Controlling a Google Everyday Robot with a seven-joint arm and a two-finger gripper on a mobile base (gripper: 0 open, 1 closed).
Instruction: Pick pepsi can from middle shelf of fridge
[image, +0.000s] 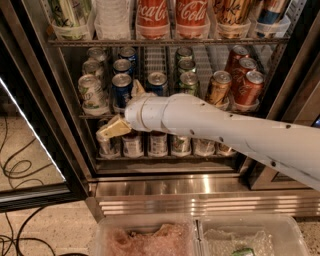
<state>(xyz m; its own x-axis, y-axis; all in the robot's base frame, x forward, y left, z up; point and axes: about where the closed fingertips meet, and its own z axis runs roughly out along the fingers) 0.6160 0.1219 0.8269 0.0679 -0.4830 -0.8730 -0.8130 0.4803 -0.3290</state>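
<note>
The fridge stands open in front of me. Its middle shelf holds lanes of cans. Dark blue pepsi cans stand left of centre, the front ones being one and another beside it. My white arm reaches in from the right. My gripper is at the shelf's front, right by the front-left pepsi can. One tan finger points down-left below the shelf edge. The other finger rises between the two front pepsi cans. The fingers stand apart and hold nothing.
Pale cans stand left of the pepsi cans, green cans and orange-red cans to the right. Coca-Cola cans are above, small cans below. The glass door hangs open left, over cables. Clear bins lie below.
</note>
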